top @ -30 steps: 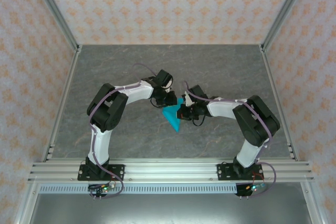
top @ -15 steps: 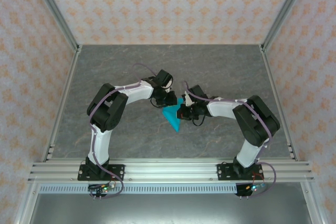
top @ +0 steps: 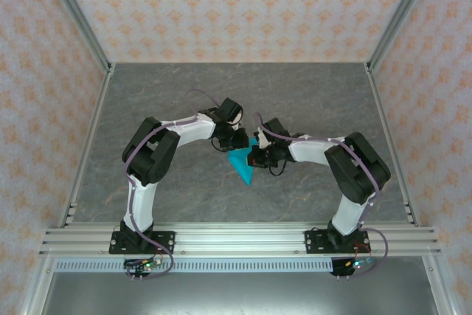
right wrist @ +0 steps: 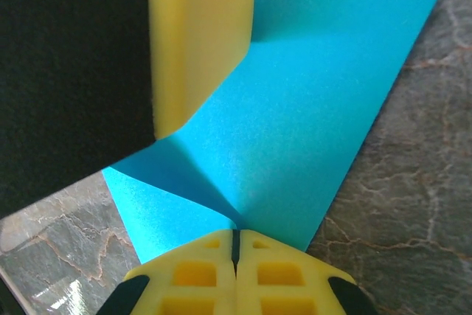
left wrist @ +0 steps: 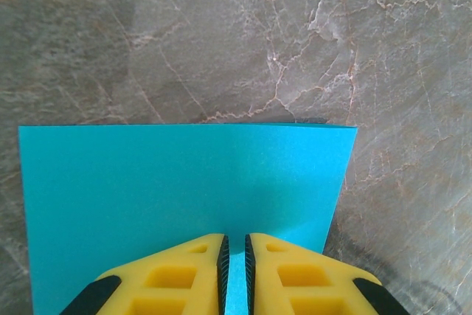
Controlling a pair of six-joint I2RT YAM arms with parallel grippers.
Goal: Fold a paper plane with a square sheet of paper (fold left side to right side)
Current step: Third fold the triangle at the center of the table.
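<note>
The paper [top: 242, 166] lay near the middle of the surface [top: 310, 94], between the 2 arms. From above it read as a narrow cyan wedge, its tip aimed at about 5 o'clock toward the arm bases. The left tool [top: 237, 140] met it at its 11 o'clock end, and the right tool [top: 254, 157] met it from 2 o'clock, the 2 tools close beside each other.

In the left wrist view the paper [left wrist: 184, 189] spread flat away toward 12 o'clock, with a straight far edge and a square corner at 2 o'clock over the marbled surface [left wrist: 295, 35]. The left tool [left wrist: 234, 245] had its yellow fingers nearly pressed together, with only a thin slit between them and cyan showing through it. I could not tell whether it pinched the sheet or merely bore on it.

In the right wrist view the right tool [right wrist: 236, 237] was pressed together at 6 o'clock, pinching the paper [right wrist: 317, 108] where a raised crease ran into its tips. From there 1 flap rose toward 1 o'clock and another fell away toward 9 o'clock. A yellow finger [right wrist: 199, 42] of the left tool touched the sheet at 11 o'clock and cast a shadow on it. Grey surface [right wrist: 413, 204] showed at 4 o'clock.
</note>
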